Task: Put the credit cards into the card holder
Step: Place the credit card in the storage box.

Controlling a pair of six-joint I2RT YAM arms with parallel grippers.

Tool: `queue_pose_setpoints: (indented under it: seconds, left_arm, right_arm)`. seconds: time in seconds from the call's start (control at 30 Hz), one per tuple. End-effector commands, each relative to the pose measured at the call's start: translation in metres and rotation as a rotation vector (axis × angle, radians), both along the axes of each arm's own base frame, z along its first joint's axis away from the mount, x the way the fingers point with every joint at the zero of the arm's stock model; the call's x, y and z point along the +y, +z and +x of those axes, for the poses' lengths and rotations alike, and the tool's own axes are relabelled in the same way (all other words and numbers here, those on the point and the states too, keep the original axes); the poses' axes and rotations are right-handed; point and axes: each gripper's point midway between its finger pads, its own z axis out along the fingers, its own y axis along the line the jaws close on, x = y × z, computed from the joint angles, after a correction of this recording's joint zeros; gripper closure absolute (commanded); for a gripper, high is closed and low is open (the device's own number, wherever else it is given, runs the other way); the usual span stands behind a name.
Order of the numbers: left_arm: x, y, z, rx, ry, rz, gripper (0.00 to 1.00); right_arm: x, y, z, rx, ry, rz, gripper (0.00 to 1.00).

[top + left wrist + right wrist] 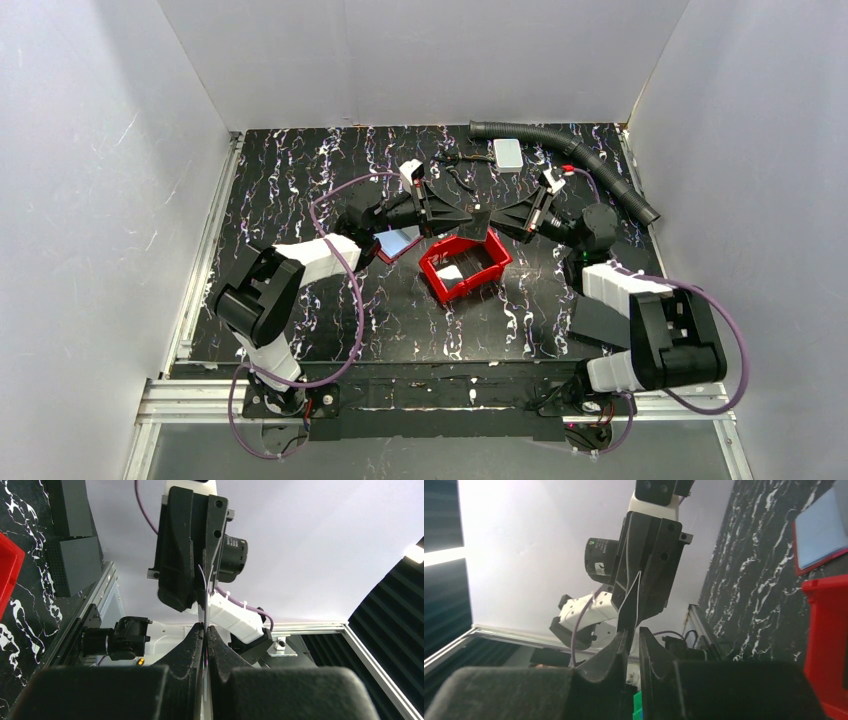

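Above the tabletop (300,180), over the far rim of the red bin (495,250), the card (204,597) holder is held edge-on between both arms. It is kept apart from the blue and red thing, which lies just beside the bin's left corner. The left claw (204,635) is clamped on the card holder. The right claw (634,637) is nearly together, but whether it grips cannot be told. Should both pull, the card holder could be bent or dropped into the bin. Open room is left toward the blue and red thing.
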Motion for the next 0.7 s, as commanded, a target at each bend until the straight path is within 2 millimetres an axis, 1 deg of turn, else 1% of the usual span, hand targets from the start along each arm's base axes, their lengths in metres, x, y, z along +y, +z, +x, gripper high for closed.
queue_pose_setpoints:
  seconds: [0.0,0.13,0.23,0.3,0.37,0.4,0.43,0.53,0.67]
  left_arm:
    - [-0.004,0.014,-0.009,-0.085,-0.02,-0.016,1.0]
    - [-0.005,0.005,-0.007,-0.085,-0.018,0.011,1.0]
    - [-0.008,-0.011,-0.006,-0.079,-0.015,0.048,1.0]
    - [-0.011,-0.024,-0.006,-0.075,-0.019,0.076,1.0]
    - [-0.012,-0.041,-0.003,-0.061,-0.01,0.115,1.0]
    - [-0.012,-0.047,-0.002,-0.057,-0.008,0.127,0.98]
    - [-0.013,-0.051,-0.001,-0.055,-0.009,0.136,0.95]
    - [-0.014,-0.063,0.001,-0.046,-0.013,0.154,0.86]
    - [-0.016,-0.072,0.0,-0.038,-0.031,0.166,0.68]
  right_arm:
    - [0.006,-0.007,-0.003,-0.082,0.029,-0.169,0.79]
    - [0.008,0.002,-0.009,-0.107,0.059,-0.166,0.77]
    - [0.01,0.002,-0.014,-0.109,0.076,-0.157,0.77]
    - [0.009,-0.005,-0.015,-0.095,0.07,-0.161,0.82]
    - [0.009,-0.02,-0.013,-0.065,0.059,-0.176,0.92]
    - [0.008,-0.027,-0.012,-0.052,0.053,-0.182,0.98]
    - [0.008,-0.034,-0.011,-0.035,0.051,-0.182,0.99]
    - [0.009,-0.038,-0.009,-0.026,0.046,-0.155,0.99]
    - [0.009,-0.045,-0.005,-0.013,0.041,-0.152,0.99]
